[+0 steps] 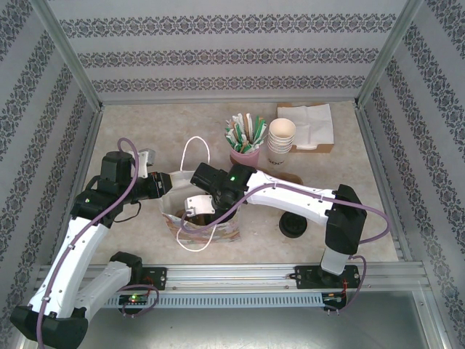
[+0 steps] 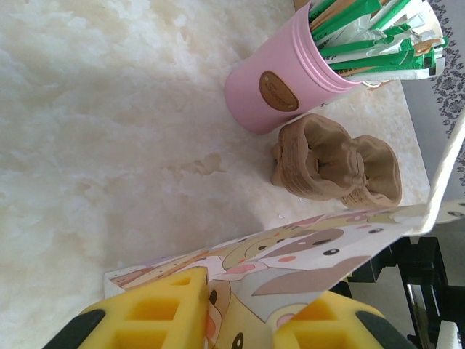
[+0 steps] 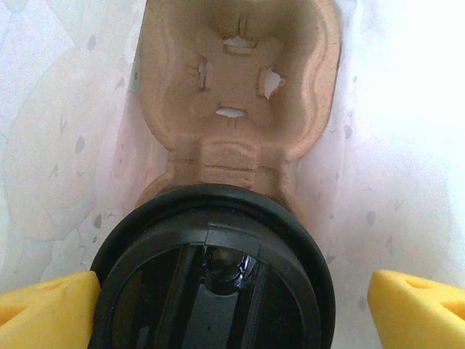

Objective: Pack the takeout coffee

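Two end effectors meet at the cartoon-printed paper bag (image 1: 218, 234), which stands near the front middle of the pale marbled worktop (image 1: 138, 127). The left end effector (image 2: 240, 327) is pressed together on the bag's upper edge, its yellow fingers (image 2: 152, 313) pinching the printed paper wall between them. The right end effector (image 3: 232, 313) reaches down into the bag's mouth with its yellow fingertips (image 3: 43, 305) spread wide, one on each side of the takeout coffee (image 3: 214, 269) and clear of it. The coffee (from above, chiefly a round black plastic lid) sits inside the bag in one pocket of a brown moulded-pulp cup carrier (image 3: 236, 94); the carrier's other pocket lies open beyond it.

Behind the bag stands a pink plastic tumbler (image 1: 245, 156) full of green-and-white wrapped sticks (image 2: 363, 29). A stack of lidless cream paper cups (image 1: 282, 138) is just beside it on the right, and a brown box of white napkins (image 1: 309, 127) lies further back. Loose black lids (image 1: 294, 227) lie on the worktop right of the bag, under the right arm (image 1: 305, 200)
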Controlling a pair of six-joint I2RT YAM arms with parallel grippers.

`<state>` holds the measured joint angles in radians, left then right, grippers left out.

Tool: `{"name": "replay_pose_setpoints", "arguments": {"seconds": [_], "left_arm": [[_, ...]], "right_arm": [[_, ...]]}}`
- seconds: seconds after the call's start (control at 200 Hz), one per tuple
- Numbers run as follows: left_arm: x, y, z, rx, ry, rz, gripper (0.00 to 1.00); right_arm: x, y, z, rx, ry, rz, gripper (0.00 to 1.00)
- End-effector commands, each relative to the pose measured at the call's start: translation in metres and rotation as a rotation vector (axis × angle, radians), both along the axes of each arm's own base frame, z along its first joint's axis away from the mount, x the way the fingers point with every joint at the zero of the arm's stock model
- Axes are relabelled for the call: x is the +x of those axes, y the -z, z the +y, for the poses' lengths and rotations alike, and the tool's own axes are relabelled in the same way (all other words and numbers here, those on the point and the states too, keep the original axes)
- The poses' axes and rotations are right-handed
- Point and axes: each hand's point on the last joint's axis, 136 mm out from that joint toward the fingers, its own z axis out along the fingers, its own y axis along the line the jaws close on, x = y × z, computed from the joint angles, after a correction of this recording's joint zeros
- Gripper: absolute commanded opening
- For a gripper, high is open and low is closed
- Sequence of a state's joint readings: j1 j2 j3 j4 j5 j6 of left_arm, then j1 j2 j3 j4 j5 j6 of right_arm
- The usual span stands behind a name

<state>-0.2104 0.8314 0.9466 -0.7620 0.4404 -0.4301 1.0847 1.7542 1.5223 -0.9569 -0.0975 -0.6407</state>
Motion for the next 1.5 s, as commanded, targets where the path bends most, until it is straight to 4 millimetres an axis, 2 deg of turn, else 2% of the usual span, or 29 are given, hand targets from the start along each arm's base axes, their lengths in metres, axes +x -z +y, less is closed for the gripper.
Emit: {"name": "replay_pose_setpoints", "arguments": {"seconds": [0.0, 0.175, 0.47, 0.624, 0.884, 1.324, 1.494], "left_arm": [[-0.001, -0.008, 0.0, 0.0, -0.008, -0.005, 0.22], [0.0, -0.008, 0.0, 0.014, -0.007, -0.011, 0.22], [0.001, -0.011, -0.004, 0.034, 0.018, -0.026, 0.2], [0.003, -0.01, -0.004, 0.062, 0.02, -0.034, 0.16], [0.004, -0.01, -0.003, 0.103, 0.021, -0.046, 0.13], [0.006, -0.018, -0.005, 0.16, 0.032, -0.072, 0.11], [0.007, -0.02, -0.005, 0.188, 0.044, -0.073, 0.1]], "right_arm": [[-0.008, -0.018, -0.006, 0.012, 0.034, 0.018, 0.94], [-0.01, -0.028, -0.002, 0.044, 0.061, 0.06, 0.93], [-0.003, -0.039, 0.006, 0.09, 0.128, 0.081, 0.9], [-0.001, -0.041, 0.015, 0.11, 0.157, 0.101, 0.89], [-0.001, -0.057, 0.023, 0.158, 0.191, 0.123, 0.88], [0.003, -0.077, 0.025, 0.193, 0.249, 0.117, 0.84], [0.006, -0.085, 0.028, 0.214, 0.267, 0.12, 0.79]]}}
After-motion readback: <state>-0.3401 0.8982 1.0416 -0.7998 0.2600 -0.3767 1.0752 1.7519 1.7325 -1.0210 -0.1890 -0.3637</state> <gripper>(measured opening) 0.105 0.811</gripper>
